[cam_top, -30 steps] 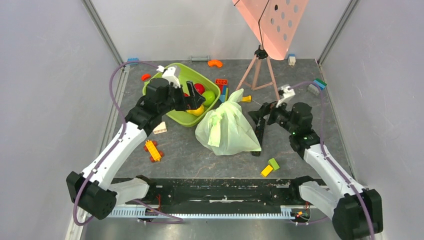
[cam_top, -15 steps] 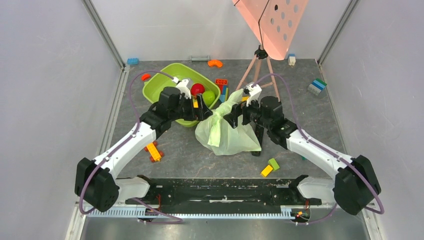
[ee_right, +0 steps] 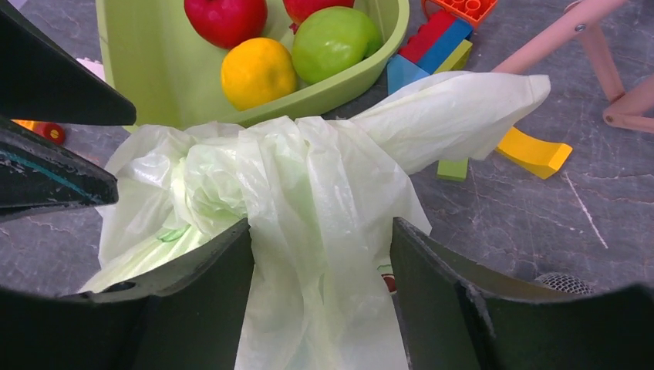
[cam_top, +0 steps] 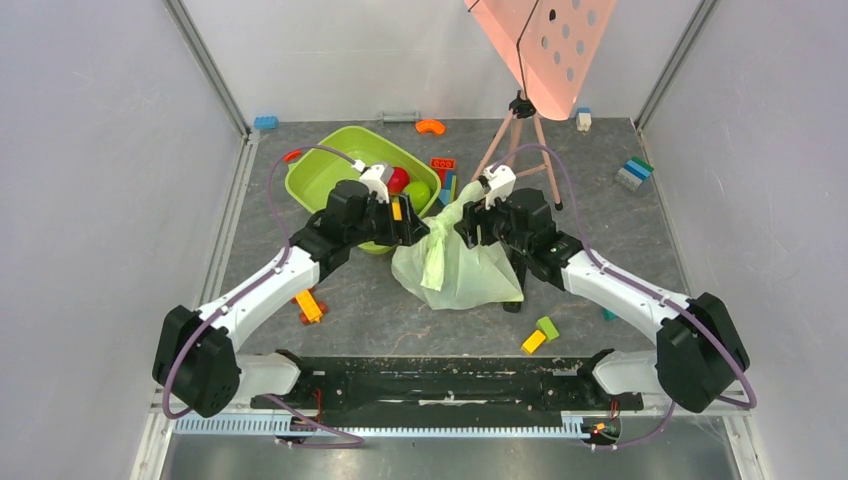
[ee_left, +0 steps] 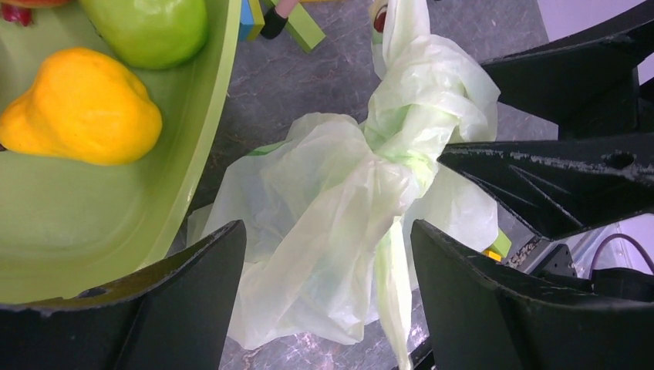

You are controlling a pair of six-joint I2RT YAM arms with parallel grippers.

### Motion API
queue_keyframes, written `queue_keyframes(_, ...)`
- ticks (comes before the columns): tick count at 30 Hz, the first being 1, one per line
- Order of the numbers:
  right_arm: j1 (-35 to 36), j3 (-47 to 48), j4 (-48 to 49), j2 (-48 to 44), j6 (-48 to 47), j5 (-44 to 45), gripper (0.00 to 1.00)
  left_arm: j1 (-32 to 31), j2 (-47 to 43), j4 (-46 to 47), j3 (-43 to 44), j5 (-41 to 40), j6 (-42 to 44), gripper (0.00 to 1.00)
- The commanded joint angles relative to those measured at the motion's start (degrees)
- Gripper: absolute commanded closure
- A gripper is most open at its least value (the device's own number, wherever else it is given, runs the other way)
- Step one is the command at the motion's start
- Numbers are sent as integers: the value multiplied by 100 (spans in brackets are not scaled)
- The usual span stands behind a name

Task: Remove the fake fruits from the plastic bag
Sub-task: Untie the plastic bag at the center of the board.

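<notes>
The pale-green plastic bag (cam_top: pixel 460 270) sits on the table, knotted shut at its top. No fruit shows through it. My left gripper (cam_top: pixel 428 232) is open at the left of the knot. In the left wrist view (ee_left: pixel 328 297) a loose fold of the bag (ee_left: pixel 324 223) hangs between its jaws. My right gripper (cam_top: pixel 462 228) is open at the right of the knot. In the right wrist view (ee_right: pixel 320 289) a loose flap of the bag hangs between its jaws. A round green fruit (cam_top: pixel 417 193) lies in the tub.
The lime-green tub (cam_top: pixel 320 180) behind the left gripper also holds red fruits (ee_right: pixel 225 17) and a yellow pear (ee_left: pixel 81 108). A pink tripod (cam_top: pixel 515 140) stands behind the bag. Loose bricks lie at the front right (cam_top: pixel 541 335) and the left (cam_top: pixel 308 300).
Both arms have moved in to the bag's knot: the left from over the tub, the right from the table's right side. Both jaws have begun to close.
</notes>
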Motion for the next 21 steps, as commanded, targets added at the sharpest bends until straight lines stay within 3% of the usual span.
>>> queue_keyframes(1,41,247,-13,78,-132,41,44,-115,86,461,-92,-66,188,16)
queue_keyframes(4,36,232,-23,52,-144,-44,75,-154,84,619,-205,-78,271,16)
queue_keyframes(7,39,189,-47,-33,-130,-91,92,-204,87,750,-319,-108,436,19)
queue_keyframes(21,41,237,-210,-104,24,-965,97,-291,218,1148,-275,-423,787,25)
